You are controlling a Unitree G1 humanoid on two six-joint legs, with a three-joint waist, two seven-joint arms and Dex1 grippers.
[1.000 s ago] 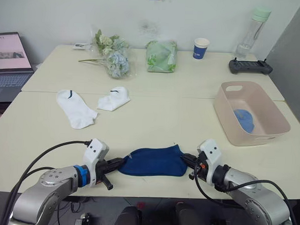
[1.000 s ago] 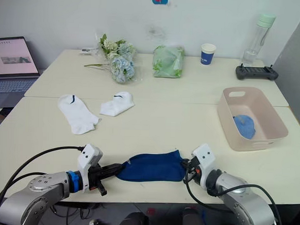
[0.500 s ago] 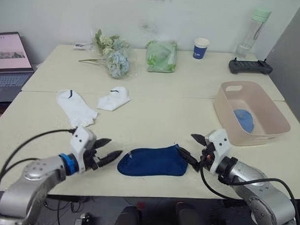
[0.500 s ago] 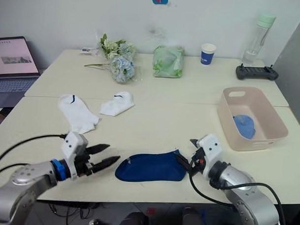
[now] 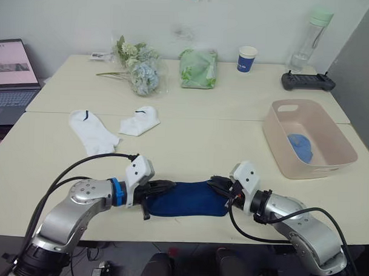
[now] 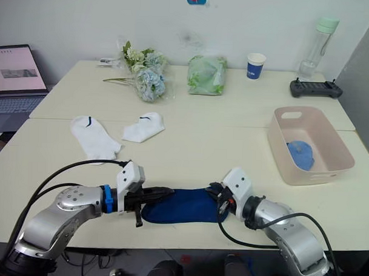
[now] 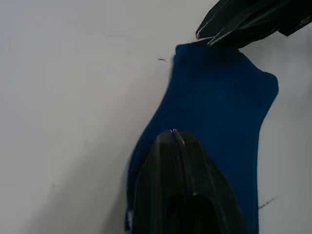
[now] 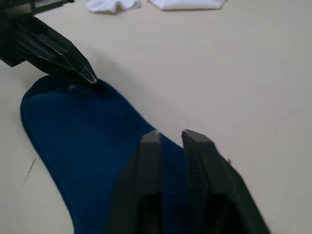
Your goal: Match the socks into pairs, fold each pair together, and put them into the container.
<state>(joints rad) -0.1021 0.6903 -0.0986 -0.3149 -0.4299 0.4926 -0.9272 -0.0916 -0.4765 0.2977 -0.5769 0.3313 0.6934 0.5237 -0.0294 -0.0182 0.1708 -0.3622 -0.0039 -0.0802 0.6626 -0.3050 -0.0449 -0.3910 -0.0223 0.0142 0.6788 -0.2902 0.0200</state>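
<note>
Lying flat at the near edge of the table (image 5: 190, 144), the navy socks (image 5: 188, 199) stretch between both grippers. The left gripper (image 5: 161, 187) has its fingers pressed together over the toe end, just above the fabric. The right gripper (image 5: 218, 184) hovers just above the cuff end with a narrow gap between its fingers (image 8: 195, 146); it is not pinching the cloth. Further back on the left lie two white socks (image 5: 94, 132), apart from each other. Off to the right stands the pink container (image 5: 281, 147) holding a light blue pair (image 5: 300, 145). A paper cup (image 5: 247, 58) stands at the far edge.
</note>
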